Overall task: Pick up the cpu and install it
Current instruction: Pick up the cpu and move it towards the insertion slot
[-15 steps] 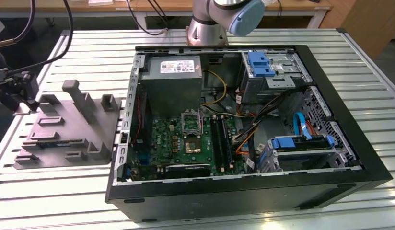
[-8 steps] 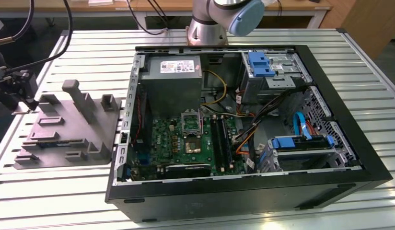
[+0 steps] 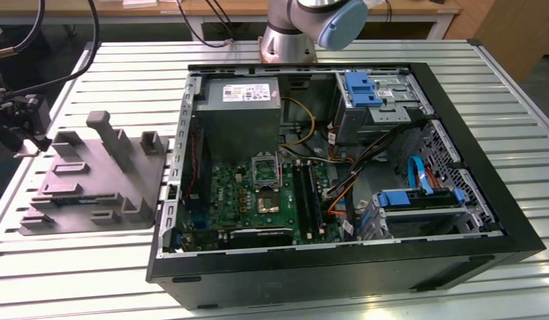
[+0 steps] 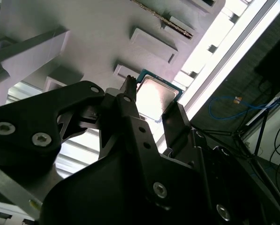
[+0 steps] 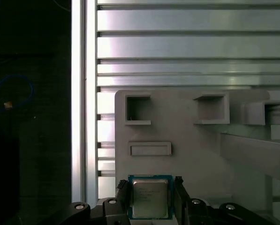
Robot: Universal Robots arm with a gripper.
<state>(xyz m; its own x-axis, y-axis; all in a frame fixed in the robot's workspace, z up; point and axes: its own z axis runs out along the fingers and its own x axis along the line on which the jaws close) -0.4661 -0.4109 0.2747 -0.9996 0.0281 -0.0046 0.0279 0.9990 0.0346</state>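
A: Gripper [image 5: 150,183] front and centre in both wrist views, and we've got its two black fingers [image 5: 122,192] pressed against opposite edges of the cpu [image 5: 150,200]. Clamped on it, we'd say.

B: Agreed. We see the pale metal top facing the first wrist camera, green board edge showing round it, the cpu sitting flat between the fingers.

A: And behind it we have the grey tray [image 5: 200,154], with its square pockets and raised blocks (moulded plastic, by the look of it).

B: The cpu isn't resting on that tray but lifted clear of it, we can tell.

A: Over to the exterior view: we find the gripper at the exterior view's left edge, near the tray's outer side, and the tray lies on the slatted metal table [image 3: 346,50].

B: Just beside the tray, on the exterior view's right, stands the open computer case [image 3: 501,227]. Inside it we spot the green motherboard [image 3: 243,197] and the socket [image 3: 266,168] with its metal frame, well apart from the gripper and the cpu
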